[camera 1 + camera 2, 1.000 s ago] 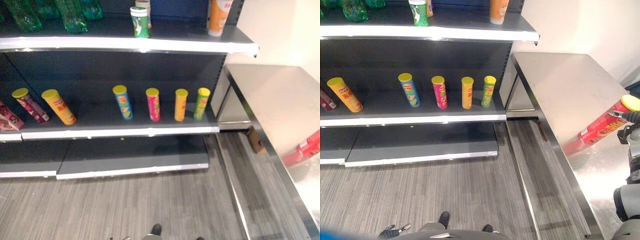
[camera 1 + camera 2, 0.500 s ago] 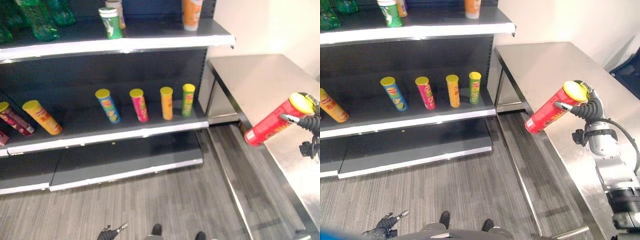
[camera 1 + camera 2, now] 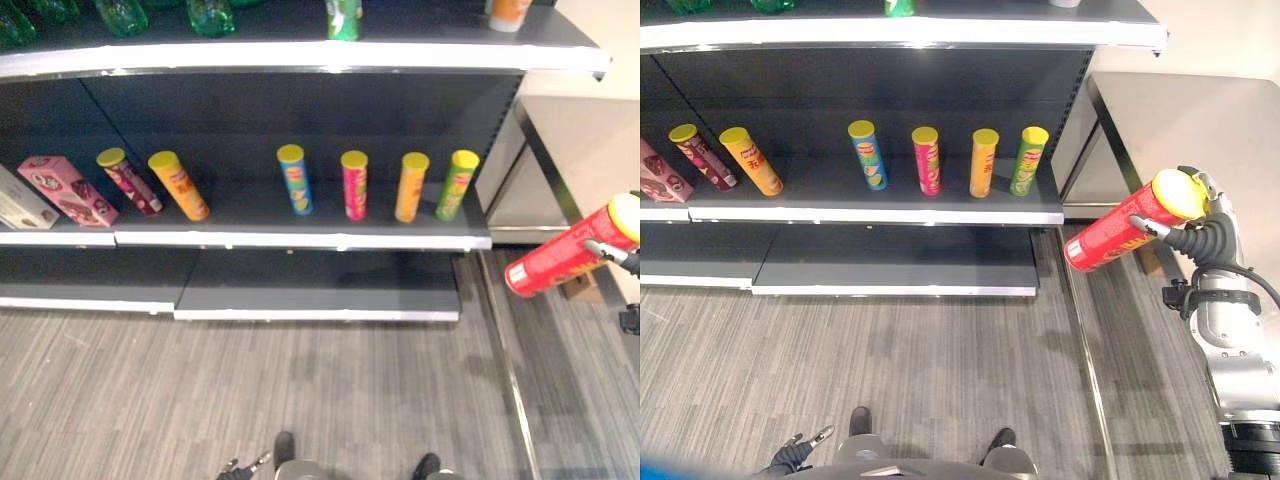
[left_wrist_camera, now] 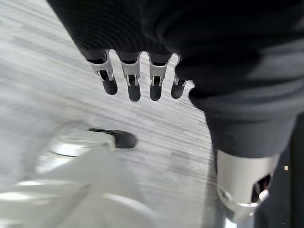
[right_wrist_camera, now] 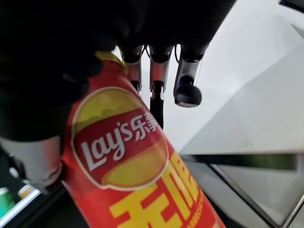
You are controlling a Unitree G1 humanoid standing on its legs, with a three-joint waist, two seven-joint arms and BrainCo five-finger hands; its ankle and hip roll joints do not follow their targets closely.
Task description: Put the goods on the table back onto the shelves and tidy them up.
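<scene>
Grey wood-grain floor (image 3: 940, 370) runs wide and bare before us, bounded ahead by the dark shelf unit (image 3: 870, 215) with its pale metal front edges and at our right by the brushed steel table (image 3: 1200, 120). Our right hand (image 3: 1200, 235) hangs off the table's near edge, fingers curled round the yellow-lidded end of a glossy red chip can (image 3: 1125, 222), a smooth cylinder tilted with its base pointing down toward the shelves, clear of every surface. Beyond it, on the middle shelf, stand four upright cans: green (image 3: 1030, 160), orange (image 3: 984, 162), pink (image 3: 926, 160) and blue (image 3: 867, 154); farther left two cans (image 3: 750, 160) stand beside a pink box (image 3: 665, 178). Our left hand (image 4: 133, 76) hangs low over the floor, fingers straight and loose.
</scene>
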